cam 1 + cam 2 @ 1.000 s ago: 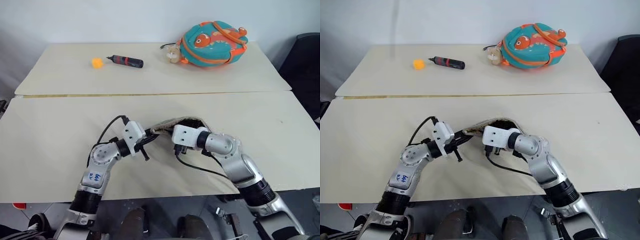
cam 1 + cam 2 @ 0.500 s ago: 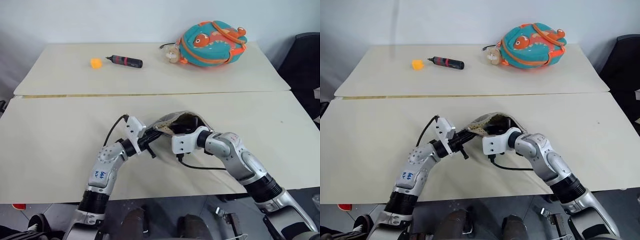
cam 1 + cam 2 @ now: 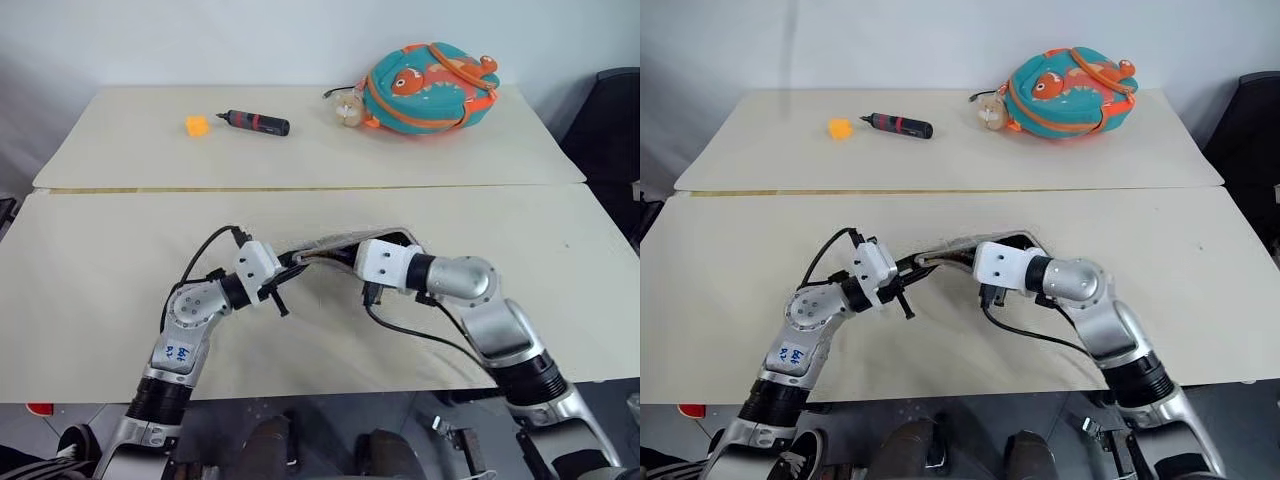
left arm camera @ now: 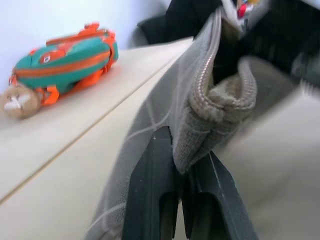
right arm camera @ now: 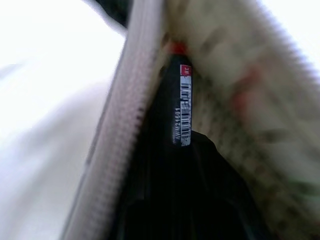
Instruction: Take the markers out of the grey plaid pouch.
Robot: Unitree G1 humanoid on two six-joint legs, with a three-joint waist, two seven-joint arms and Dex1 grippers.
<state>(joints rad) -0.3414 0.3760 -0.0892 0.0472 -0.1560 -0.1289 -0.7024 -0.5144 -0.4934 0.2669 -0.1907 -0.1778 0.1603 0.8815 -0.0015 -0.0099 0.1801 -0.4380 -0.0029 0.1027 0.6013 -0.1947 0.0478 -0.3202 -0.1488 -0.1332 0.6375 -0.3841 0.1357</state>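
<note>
The grey plaid pouch hangs just above the near table, stretched between my two grippers. My left gripper is shut on the pouch's folded fabric edge beside the zipper. My right gripper reaches into the open mouth from the other side. In the right wrist view a black marker with a white barcode label and a red tip runs out from between its dark fingers, inside the pale lining. Any other markers are hidden inside the pouch.
On the far table lie a teal-and-orange fish backpack with a small beige charm, a black-and-red pen-shaped tool and a small orange block. A seam splits the two tabletops. A black chair stands at the right.
Half a second ago the pouch was raised with its mouth gaping. Now it sits slightly higher and flatter between the grippers. The left gripper has kept its grip on the edge.
</note>
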